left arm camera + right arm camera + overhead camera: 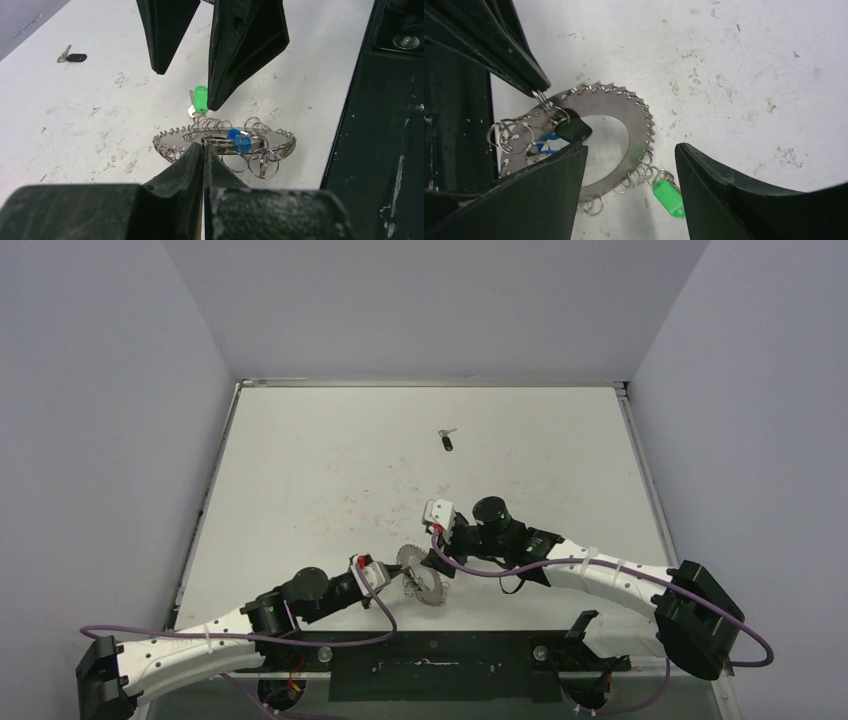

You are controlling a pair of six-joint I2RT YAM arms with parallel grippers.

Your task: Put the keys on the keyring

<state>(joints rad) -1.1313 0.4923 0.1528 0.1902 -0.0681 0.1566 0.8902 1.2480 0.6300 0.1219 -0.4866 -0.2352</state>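
My left tool (204,146) is pressed together on the near rim of the keyring (170,142), holding it flat well above the bench (330,470), close in front of my bases. My right tool (630,150) hangs over the ring's hollow centre with its jaws spread wide and nothing between them. One black-headed key (574,131) seems to hang from the rim already on a small split ring, right by my left tool's tip, with the green-headed key (669,197) and blue-headed key (234,136) dangling from other loops. The loose black-headed key (446,440) is what counts now. It lies alone on the bench, well apart from the ring and almost straight ahead of my right tool, toward the far edge. Its long axis runs slantwise, with the black head nearer me and the blade pointing away. My right tool is the free one and the nearer, so I judge the reach to be its job.
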